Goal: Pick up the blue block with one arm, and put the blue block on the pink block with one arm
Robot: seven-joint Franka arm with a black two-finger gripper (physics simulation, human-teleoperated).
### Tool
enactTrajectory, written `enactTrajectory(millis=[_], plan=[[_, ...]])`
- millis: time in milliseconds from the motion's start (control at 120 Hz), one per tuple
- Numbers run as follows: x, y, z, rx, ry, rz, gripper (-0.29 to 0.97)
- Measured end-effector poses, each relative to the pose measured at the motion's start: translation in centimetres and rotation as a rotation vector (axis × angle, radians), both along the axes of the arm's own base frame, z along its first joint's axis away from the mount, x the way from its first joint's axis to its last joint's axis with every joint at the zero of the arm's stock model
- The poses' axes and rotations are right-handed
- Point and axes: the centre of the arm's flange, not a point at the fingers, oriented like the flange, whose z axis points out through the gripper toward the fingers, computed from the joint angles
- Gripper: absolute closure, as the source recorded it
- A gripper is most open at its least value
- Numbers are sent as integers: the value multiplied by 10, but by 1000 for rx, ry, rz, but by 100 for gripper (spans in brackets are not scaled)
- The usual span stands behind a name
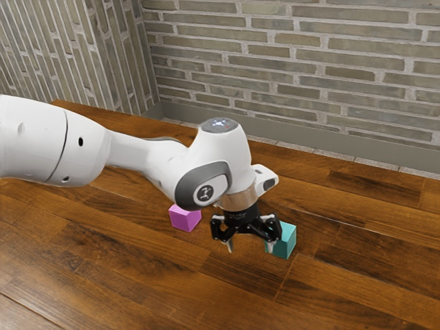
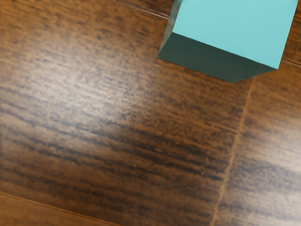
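Observation:
The blue block [image 1: 284, 240], a teal-blue cube, rests on the wooden table [image 1: 137, 275] to the exterior view's right of my hand. A pink block [image 1: 184, 218] stands on the table at the other side of my hand, partly behind the arm's wrist. My gripper [image 1: 246, 238] hangs low over the wood between the two blocks, open, with nothing between its fingers. One finger [image 1: 272, 231] stands just in front of the blue block's near edge. In the wrist view the blue block [image 2: 230, 33] lies off to one side of my hand, with bare wood [image 2: 117, 141] straight below.
A brick wall [image 1: 295, 62] runs behind the table and along the exterior view's left. The white arm [image 1: 103, 158] comes in from the left above the table. Open wood lies in front of both blocks.

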Motion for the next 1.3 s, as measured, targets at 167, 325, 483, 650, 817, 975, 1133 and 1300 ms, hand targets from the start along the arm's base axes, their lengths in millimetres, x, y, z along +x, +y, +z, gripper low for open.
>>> enactTrajectory(millis=[167, 325, 483, 650, 817, 975, 1133, 1300], plan=[[19, -9, -1, 38, -43, -50, 0], [36, -14, -6, 42, -60, -103, 0], [55, -22, -11, 33, -75, -154, 0], [60, -19, -22, 45, -66, -217, 0], [70, -19, -31, 47, -72, -274, 0], [90, -21, -27, 38, -99, -310, 1], [106, -6, -38, 57, -85, -322, 1], [111, -4, -36, 65, -83, -354, 2]])
